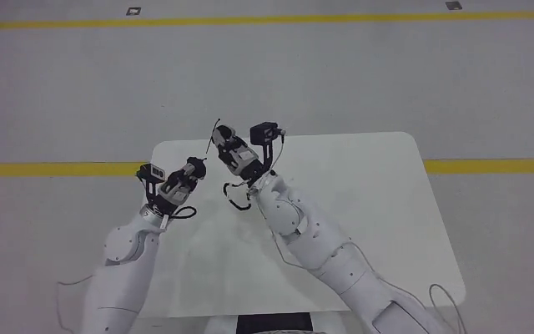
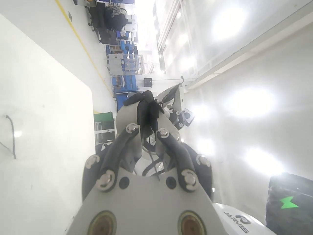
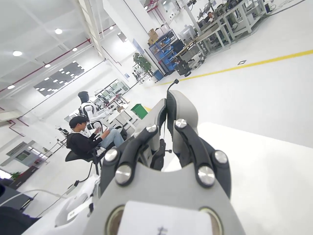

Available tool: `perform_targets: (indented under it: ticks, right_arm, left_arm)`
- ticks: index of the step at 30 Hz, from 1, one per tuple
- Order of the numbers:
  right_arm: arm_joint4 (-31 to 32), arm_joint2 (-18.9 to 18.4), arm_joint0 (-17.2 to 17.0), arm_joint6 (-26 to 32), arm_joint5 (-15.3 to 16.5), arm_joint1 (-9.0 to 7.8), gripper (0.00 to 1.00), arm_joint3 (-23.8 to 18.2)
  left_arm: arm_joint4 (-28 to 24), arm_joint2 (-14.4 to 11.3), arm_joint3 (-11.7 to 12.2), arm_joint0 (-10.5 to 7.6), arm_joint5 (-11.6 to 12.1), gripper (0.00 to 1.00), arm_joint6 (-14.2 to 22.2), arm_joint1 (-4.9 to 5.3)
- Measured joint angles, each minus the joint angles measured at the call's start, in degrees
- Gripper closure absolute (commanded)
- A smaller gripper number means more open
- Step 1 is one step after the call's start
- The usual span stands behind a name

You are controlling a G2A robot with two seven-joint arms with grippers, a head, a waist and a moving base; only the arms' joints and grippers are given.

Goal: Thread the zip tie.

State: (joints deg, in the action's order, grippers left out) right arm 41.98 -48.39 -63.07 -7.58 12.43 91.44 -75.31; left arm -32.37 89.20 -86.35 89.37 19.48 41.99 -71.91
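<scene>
The right claw [image 3: 167,97] is closed on the zip tie [image 3: 175,82], whose end sticks out free, probably to offer it for threading. The left claw [image 1: 198,164], just left of it above the bench [image 1: 375,209], is narrow; whether it holds anything is unclear.

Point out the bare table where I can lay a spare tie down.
Free: the broad table stretch between the right arm and the right edge, and the near strip between both arms. Crowded: the far-left corner, where the left gripper and the right gripper, shut on the zip tie, sit close together.
</scene>
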Motion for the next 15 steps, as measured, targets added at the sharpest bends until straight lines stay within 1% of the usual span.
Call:
perform_targets:
  ticks: [5,7,10,15]
  right_arm:
    - [0.56,-0.01,-0.13,-0.03,-0.23,-0.05,1.0,-0.23]
    - [2.24,0.05,-0.46,-0.5,-0.58,-0.12,1.0,-0.62]
    - [7.09,0.59,-0.43,-1.28,-1.42,-0.21,1.0,-0.25]
    - [9.08,1.12,-0.21,-2.34,-1.52,0.04,1.0,1.19]
  left_arm:
    - [-0.02,-0.01,0.01,0.0,0.0,1.0,0.02,0.01]
    - [-0.02,-0.01,0.01,0.0,0.0,1.0,0.02,0.01]
    - [-0.02,-0.01,0.01,0.0,0.0,1.0,0.02,0.01]
    - [-0.02,-0.01,0.01,0.0,0.0,1.0,0.02,0.01]
